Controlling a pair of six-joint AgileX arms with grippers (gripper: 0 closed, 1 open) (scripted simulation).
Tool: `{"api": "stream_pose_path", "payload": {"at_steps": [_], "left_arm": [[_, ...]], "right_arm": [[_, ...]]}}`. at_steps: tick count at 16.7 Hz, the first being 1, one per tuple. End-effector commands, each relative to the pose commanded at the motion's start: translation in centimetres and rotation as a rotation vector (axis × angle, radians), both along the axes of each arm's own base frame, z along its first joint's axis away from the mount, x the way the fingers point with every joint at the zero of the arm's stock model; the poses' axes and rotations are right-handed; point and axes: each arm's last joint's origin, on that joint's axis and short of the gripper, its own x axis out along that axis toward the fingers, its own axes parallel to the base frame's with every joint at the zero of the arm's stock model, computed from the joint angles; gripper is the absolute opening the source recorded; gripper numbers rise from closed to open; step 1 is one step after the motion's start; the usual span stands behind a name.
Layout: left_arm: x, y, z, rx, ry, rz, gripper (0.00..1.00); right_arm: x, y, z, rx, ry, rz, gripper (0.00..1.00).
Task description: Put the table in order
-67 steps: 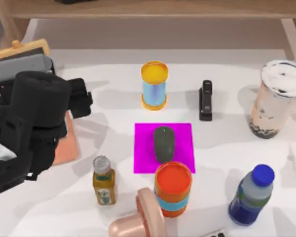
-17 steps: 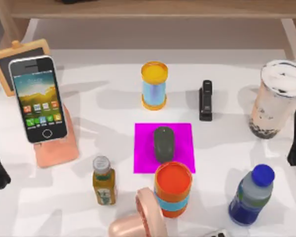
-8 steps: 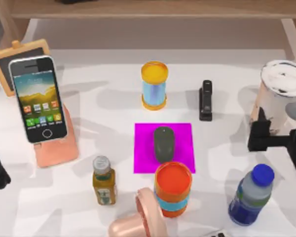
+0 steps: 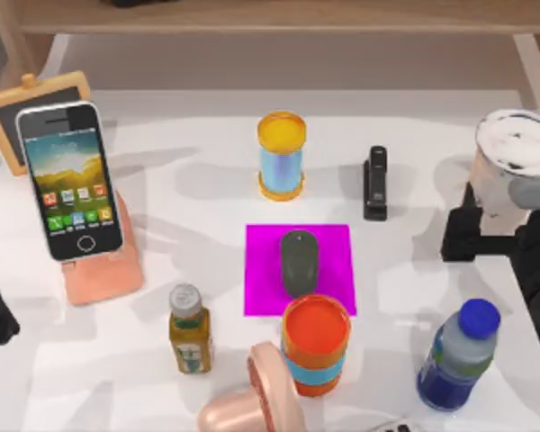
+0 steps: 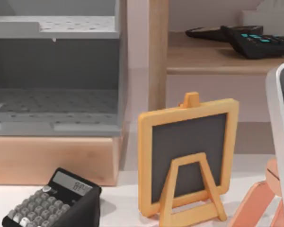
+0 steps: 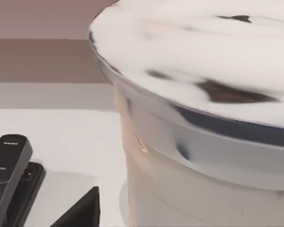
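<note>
Right pincer (image 4: 472, 236) beside milk-tea cup (image 4: 513, 171)

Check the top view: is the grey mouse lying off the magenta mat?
No, the grey mouse lies on the magenta mat, near its middle, with magenta showing on both sides of it.

You are looking at an office-like desk setup, rendered in simulation. A white table (image 4: 207, 135) carries desk gear: a black stapler (image 4: 375, 183), a computer mouse (image 4: 298, 261) on a magenta mat (image 4: 333, 243), and a smartphone (image 4: 67, 180) on a stand near the left edge. A small easel chalkboard (image 5: 188, 153) and a calculator (image 5: 49, 201) stand at the far left corner, before a light wooden shelf (image 5: 213, 56).
</note>
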Motion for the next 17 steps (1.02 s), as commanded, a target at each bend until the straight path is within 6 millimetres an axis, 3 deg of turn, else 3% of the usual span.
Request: {"api": "stream_pose_path", "payload": {"at_steps": [3,8,12,17], "left_arm": [[0.0,0.0,0.0,0.000,0.000,0.000,1.00],[0.0,0.0,0.0,0.000,0.000,0.000,1.00],[0.0,0.0,0.0,0.000,0.000,0.000,1.00],[0.0,0.0,0.0,0.000,0.000,0.000,1.00]], "right_arm": [[0.4,-0.1,-0.1,0.000,0.001,-0.001,1.00],[2.9,-0.1,-0.6,0.000,0.000,0.000,1.00],[2.9,-0.1,-0.6,0.000,0.000,0.000,1.00],[2.9,-0.1,-0.6,0.000,0.000,0.000,0.62]]}}
